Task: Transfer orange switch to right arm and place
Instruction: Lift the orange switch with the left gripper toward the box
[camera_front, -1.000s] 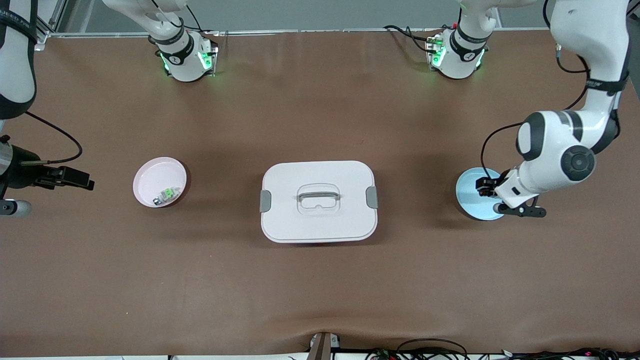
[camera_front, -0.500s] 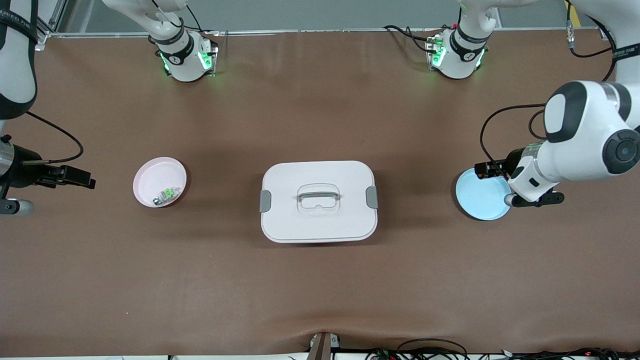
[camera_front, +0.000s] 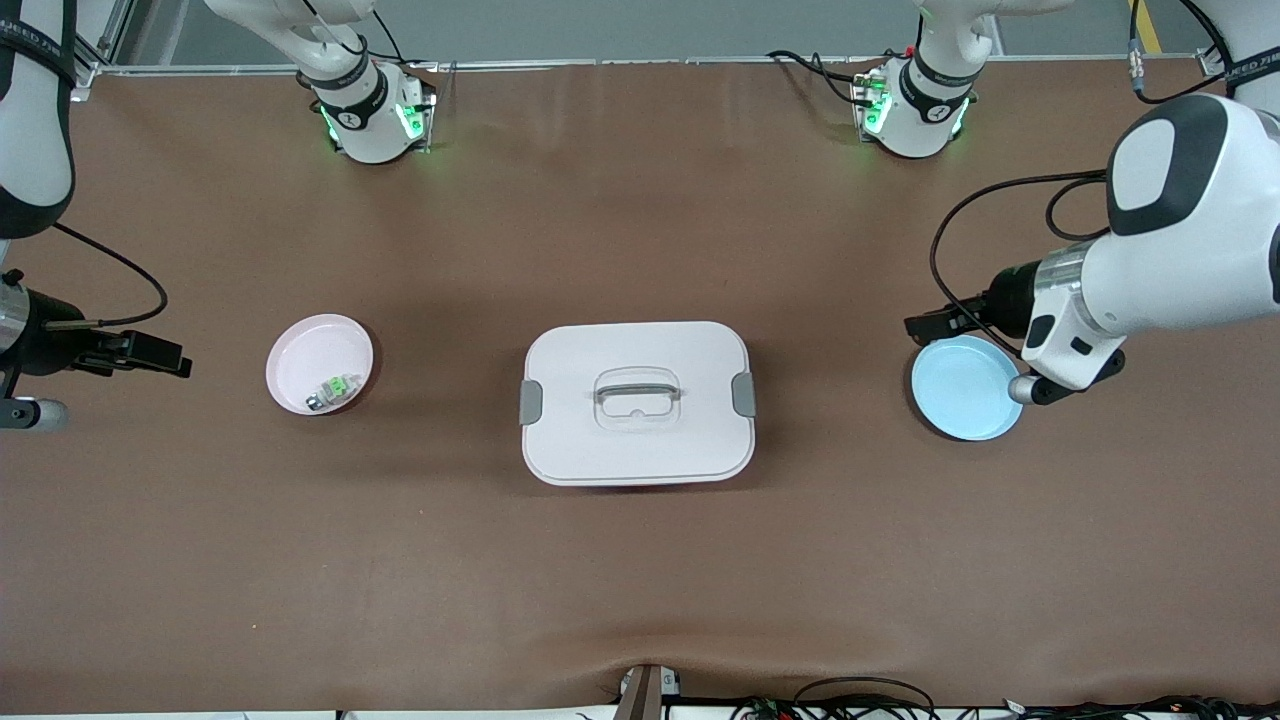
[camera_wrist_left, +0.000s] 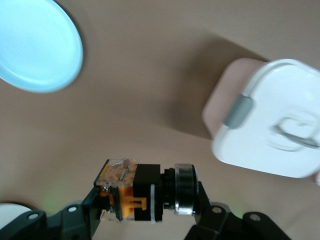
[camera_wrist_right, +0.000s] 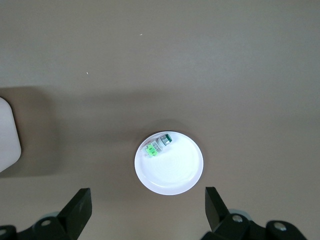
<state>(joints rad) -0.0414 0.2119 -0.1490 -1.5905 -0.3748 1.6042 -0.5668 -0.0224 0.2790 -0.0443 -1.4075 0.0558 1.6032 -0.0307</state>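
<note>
At right of the front view, left gripper (camera_front: 915, 325) clamps the small orange switch with black round cap (camera_wrist_left: 142, 193); right gripper (camera_wrist_right: 147, 215) waits, jaws apart. Carrying the switch over the white box comes next, I judge.

Both arms are glossy white shells with black bands at the joints, pretty standard look. The left arm (camera_front: 1180, 240) has a silver wrist ring and looping black cables. Bases glow green. The right arm (camera_front: 35, 110) carries small printed lettering on a black band.
</note>
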